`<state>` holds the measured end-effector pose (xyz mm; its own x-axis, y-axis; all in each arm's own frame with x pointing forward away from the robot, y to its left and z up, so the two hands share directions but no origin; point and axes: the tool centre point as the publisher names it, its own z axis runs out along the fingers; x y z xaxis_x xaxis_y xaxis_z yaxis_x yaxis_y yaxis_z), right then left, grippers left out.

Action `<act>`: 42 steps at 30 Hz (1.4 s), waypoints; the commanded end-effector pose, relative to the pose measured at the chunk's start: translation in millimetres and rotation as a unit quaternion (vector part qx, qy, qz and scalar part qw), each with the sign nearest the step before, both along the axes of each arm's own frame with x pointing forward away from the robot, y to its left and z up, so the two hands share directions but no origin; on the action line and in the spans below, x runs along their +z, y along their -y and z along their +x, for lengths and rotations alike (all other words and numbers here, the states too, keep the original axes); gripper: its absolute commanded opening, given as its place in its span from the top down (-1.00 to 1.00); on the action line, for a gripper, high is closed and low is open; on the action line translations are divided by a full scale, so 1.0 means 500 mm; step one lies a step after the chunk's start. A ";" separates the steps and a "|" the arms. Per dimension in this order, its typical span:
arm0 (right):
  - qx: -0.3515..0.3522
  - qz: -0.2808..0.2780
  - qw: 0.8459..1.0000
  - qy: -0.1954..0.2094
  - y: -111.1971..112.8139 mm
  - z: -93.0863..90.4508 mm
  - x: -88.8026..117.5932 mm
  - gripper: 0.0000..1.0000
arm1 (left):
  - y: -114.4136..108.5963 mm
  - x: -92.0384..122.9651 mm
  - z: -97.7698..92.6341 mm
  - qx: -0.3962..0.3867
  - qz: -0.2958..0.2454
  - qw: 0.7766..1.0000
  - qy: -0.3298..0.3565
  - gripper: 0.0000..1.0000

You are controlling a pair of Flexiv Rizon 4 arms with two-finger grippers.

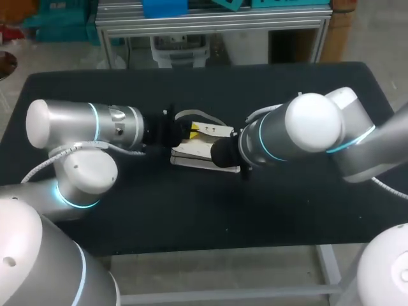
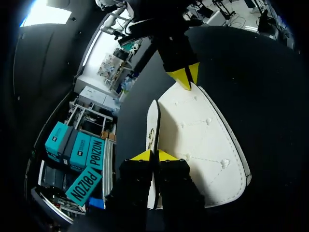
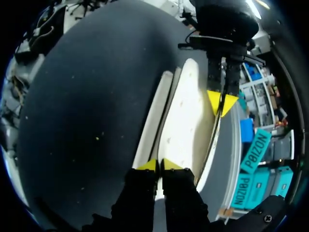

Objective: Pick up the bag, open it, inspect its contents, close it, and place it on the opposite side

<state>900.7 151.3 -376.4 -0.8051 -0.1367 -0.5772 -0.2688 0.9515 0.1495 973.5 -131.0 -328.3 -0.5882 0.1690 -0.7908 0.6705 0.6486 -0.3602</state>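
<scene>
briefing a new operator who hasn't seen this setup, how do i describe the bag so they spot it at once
On the black table, look to the middle, where the two arms meet head-on. The bag is the flat cream-white pouch between them, with the left gripper pinching one end and the right gripper the other. Its pale, stitched face stands out from the dark top and the black, yellow-tipped fingers.

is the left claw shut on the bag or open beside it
Shut on the bag: in the left wrist view the left claw pinches its thin white edge from both sides.

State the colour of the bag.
The bag is plain cream-white, shown best in the left wrist view.
</scene>
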 end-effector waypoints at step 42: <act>0.001 0.002 1.000 0.002 0.006 -0.006 -0.009 1.00 | -0.007 -0.049 0.073 0.015 -0.011 0.959 -0.283 0.16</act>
<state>898.7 149.9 -378.1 -0.8057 -0.1375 -0.5761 -0.2691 0.9515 0.1492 1000.0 -122.6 -347.0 -0.9262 0.1243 -0.3559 0.3465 0.6529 -0.6736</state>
